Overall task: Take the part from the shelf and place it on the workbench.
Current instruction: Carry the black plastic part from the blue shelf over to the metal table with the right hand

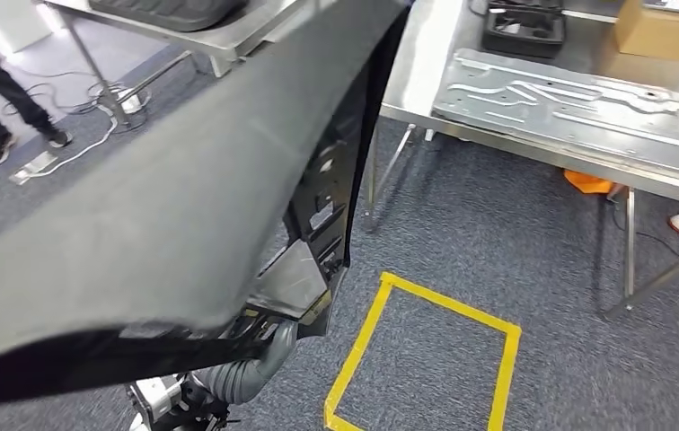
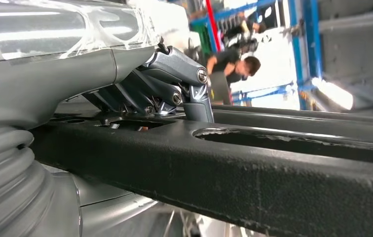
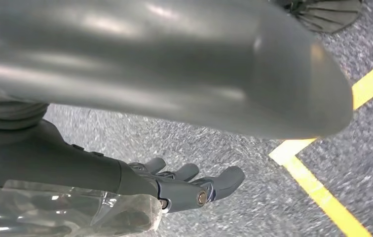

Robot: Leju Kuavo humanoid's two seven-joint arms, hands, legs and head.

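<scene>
Left hand (image 2: 174, 94) grips big black part (image 1: 165, 197) by frame edge, part held off floor, short of workbench (image 1: 408, 81). Right hand (image 3: 194, 185) hangs empty over carpet, fingers apart. Risk: one-handed hold lets long part swing, clip bench edge or slip.

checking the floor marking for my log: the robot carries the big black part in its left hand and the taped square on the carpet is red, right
Not quite: the taped square on the carpet is yellow, not red, as the head view shows. The rest holds: the left hand grips the big black part.
</scene>
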